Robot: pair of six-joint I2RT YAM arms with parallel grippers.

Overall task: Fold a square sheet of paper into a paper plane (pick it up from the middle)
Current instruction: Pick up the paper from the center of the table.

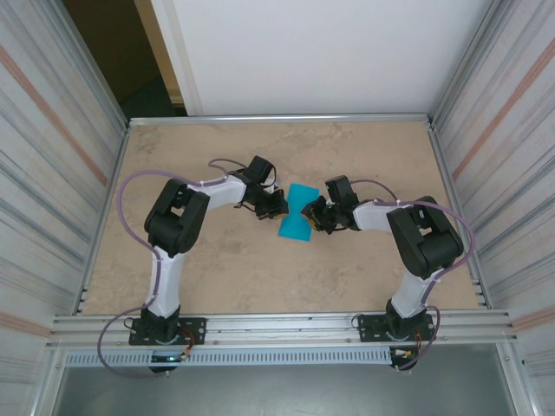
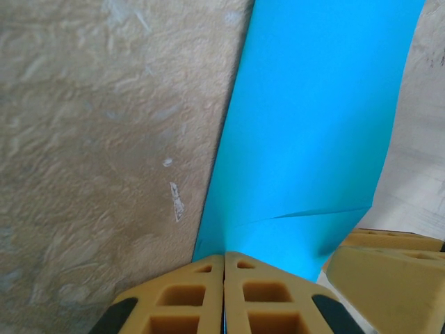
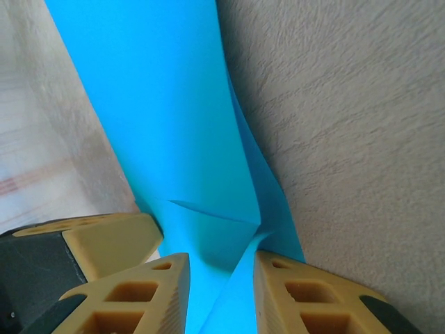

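The square sheet of paper (image 1: 297,215) is teal-blue and creased into a narrower strip, lying at mid-table between my two grippers. My left gripper (image 1: 276,208) is at its left edge. In the left wrist view its yellow fingers (image 2: 224,257) are pressed together, shut on the near edge of the paper (image 2: 313,139). My right gripper (image 1: 314,213) is at the paper's right edge. Its fingers (image 3: 221,259) stand apart, open, with a raised flap of the paper (image 3: 181,139) between them, leaning against the right finger (image 3: 292,278).
The tan tabletop (image 1: 260,269) is ringed by a metal rail (image 1: 277,119) and corrugated side walls. The two grippers nearly meet over the paper: the left gripper's finger (image 3: 104,236) appears in the right wrist view, and the right gripper's finger (image 2: 379,268) in the left wrist view.
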